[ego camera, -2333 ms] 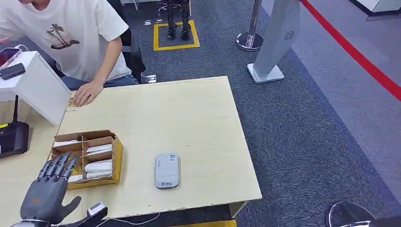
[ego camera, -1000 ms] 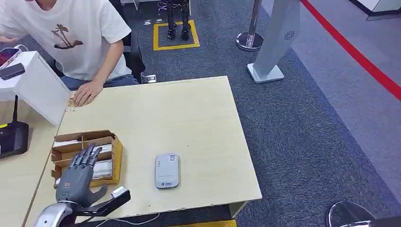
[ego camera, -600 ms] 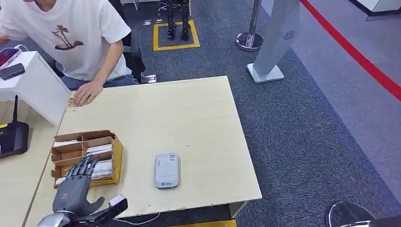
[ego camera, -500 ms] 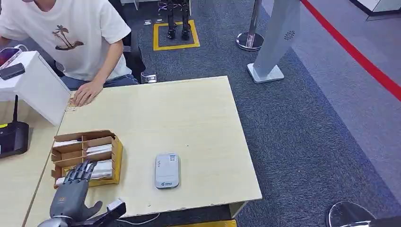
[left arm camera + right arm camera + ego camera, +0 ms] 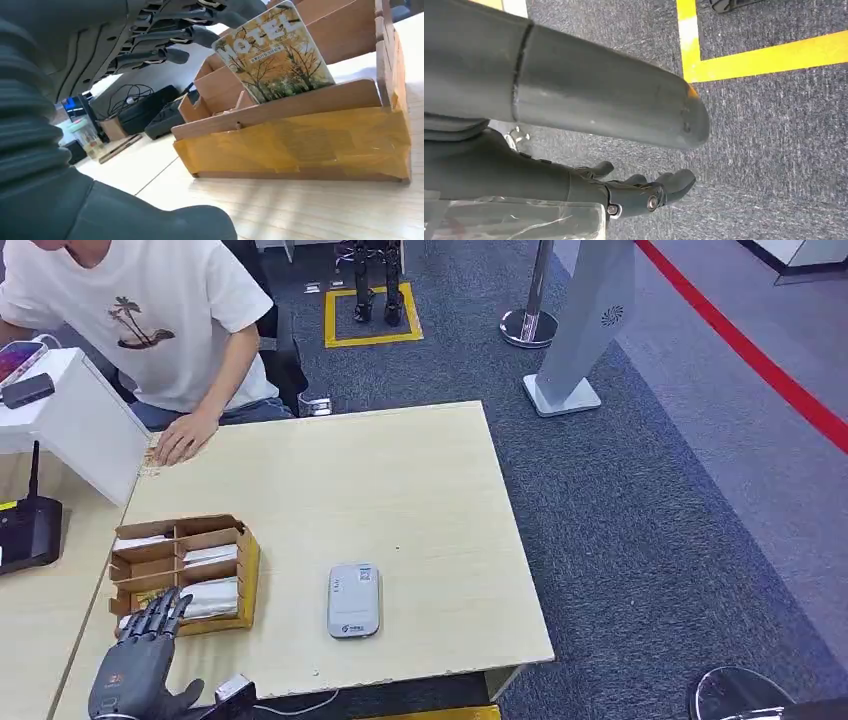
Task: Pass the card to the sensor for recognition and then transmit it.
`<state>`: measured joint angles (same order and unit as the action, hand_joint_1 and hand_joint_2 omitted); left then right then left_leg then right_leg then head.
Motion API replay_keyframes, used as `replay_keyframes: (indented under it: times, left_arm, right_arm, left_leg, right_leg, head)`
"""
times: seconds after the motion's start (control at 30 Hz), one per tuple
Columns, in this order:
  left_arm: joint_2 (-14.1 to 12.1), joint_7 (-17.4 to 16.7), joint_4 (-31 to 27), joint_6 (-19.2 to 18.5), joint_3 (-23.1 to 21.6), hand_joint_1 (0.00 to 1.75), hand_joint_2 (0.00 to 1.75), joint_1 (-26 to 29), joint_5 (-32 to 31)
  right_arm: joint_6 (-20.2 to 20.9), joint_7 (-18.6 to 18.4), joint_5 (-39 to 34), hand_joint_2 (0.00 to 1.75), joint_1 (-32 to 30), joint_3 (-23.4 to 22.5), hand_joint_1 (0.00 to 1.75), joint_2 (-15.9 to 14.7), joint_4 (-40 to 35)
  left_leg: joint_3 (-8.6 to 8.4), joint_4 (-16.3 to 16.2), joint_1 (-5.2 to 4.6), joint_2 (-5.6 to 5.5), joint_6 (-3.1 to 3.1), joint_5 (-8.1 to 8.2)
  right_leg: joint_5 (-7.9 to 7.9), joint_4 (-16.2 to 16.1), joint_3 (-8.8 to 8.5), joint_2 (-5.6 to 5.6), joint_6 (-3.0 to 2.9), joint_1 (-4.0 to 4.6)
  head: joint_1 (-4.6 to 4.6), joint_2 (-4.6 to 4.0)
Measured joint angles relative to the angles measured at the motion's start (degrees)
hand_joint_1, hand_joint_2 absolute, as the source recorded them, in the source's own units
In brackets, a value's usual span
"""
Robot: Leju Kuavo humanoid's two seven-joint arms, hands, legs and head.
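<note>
A yellow card printed HOTEL (image 5: 272, 55) stands upright in a near compartment of the cardboard box (image 5: 300, 145). On the table's left side, the box (image 5: 247, 570) holds white cards in its other compartments. My left hand (image 5: 135, 670) hovers at the box's near corner, fingers spread and empty. In the left wrist view its dark fingers (image 5: 165, 35) reach over the card's top edge, but I cannot tell whether they touch it. The grey card sensor (image 5: 353, 601) lies flat to the right of the box. My right hand (image 5: 644, 192) hangs over the carpet, holding nothing.
A person sits at the far left with one hand (image 5: 183, 437) resting on the wooden table (image 5: 330, 470). A white box (image 5: 75, 425) and a black device (image 5: 25, 530) stand at the left. A white pillar (image 5: 585, 330) and stanchion base (image 5: 528, 327) stand beyond.
My left hand has moved lower at the box's near corner, still spread. Box, sensor and person's hand have stayed put.
</note>
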<state>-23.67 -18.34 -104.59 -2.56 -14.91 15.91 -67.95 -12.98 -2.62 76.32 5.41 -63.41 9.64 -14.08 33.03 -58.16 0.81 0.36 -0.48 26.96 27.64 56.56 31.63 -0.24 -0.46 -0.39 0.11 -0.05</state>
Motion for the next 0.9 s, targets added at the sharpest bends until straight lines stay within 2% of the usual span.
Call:
replay_keyframes:
  times: [0.27, 0.9]
  left_arm:
    - [0.66, -0.22, -0.31, 2.8, 0.09, 0.0, 1.75, -0.3, -2.16]
    - [2.27, 1.01, -0.31, 1.9, 1.37, 0.0, 1.75, -1.44, -3.61]
  right_arm:
    - [0.17, -0.33, 0.11, 0.0, -0.11, 0.0, 0.0, 0.0, 0.0]
    - [0.02, -0.42, 0.59, 0.0, -0.16, 0.0, 0.0, 0.0, 0.0]
  left_leg:
    - [0.0, 0.0, 0.0, 0.0, 0.0, 0.01]
    - [0.0, 0.0, 0.0, 0.0, 0.0, 0.01]
  right_leg:
    - [0.0, 0.0, 0.01, 0.0, 0.0, 0.0]
    - [0.0, 0.0, 0.01, 0.0, 0.0, 0.0]
  head:
    - [0.0, 0.0]
    - [0.0, 0.0]
